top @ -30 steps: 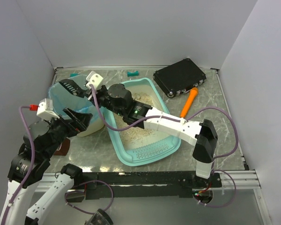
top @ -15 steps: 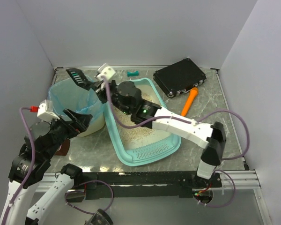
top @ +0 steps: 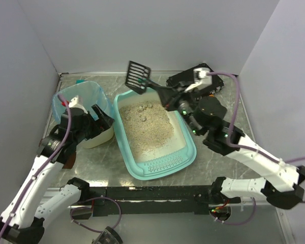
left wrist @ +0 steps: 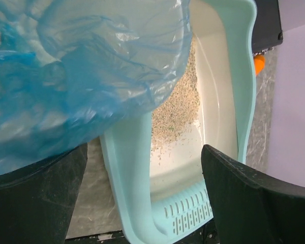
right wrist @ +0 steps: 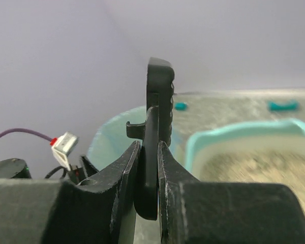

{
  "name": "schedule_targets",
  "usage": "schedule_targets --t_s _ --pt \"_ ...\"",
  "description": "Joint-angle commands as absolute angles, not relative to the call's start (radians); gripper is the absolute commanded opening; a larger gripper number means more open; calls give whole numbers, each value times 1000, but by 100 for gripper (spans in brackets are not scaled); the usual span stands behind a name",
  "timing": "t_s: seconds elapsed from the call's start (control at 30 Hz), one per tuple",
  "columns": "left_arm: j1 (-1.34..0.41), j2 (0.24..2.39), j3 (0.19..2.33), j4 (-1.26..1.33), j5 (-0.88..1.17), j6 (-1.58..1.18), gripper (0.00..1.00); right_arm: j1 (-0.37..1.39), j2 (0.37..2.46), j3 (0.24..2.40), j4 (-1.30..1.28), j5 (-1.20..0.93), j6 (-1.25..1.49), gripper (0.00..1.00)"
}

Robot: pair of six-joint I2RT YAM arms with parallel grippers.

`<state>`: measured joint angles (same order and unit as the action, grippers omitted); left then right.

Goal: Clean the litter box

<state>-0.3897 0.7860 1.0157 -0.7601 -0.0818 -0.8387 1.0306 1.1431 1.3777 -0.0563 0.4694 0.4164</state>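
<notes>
Overhead, the teal litter box (top: 185, 147) lies mid-table, its ribbed lip toward 6 o'clock and beige litter (top: 145, 124) heaped toward 12. The right gripper (right wrist: 148, 168) is pressed tight on the handle of a black slotted scoop (top: 137, 74), whose head is raised past the box's 12 o'clock rim. At 9 o'clock, the left gripper (top: 100, 121) is spread wide, holding nothing, beside the blue-bagged bin (top: 84, 99). A black case (top: 185, 81) sits at 1 o'clock.

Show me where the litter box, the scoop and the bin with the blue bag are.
litter box (top: 165, 165): top view, slotted lip at its near end.
scoop (top: 138, 74): top view, black slotted head.
blue-bagged bin (top: 94, 96): top view, bag lining inside.
</notes>
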Motion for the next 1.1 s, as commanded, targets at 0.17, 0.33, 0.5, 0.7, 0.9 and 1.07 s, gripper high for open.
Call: schedule_targets --t_s 0.17,0.33,0.5,0.7,0.9,1.07 --pt "-501 908 979 -614 -69 -917 97 790 951 1128 -428 410 796 0" --pt "-624 977 1003 -650 -185 -959 97 772 927 996 -520 371 914 0" --pt "-698 1064 1061 -787 -372 -1048 97 767 954 897 -545 384 1052 0" --pt "-745 1155 1025 -721 -334 -1068 97 764 1086 897 -500 399 1156 0" --pt "-749 1252 1023 -733 -370 -1091 98 752 1203 894 -448 442 1273 0" --pt "-749 1317 1016 -732 -393 -1100 99 736 1279 885 -359 434 1327 0"
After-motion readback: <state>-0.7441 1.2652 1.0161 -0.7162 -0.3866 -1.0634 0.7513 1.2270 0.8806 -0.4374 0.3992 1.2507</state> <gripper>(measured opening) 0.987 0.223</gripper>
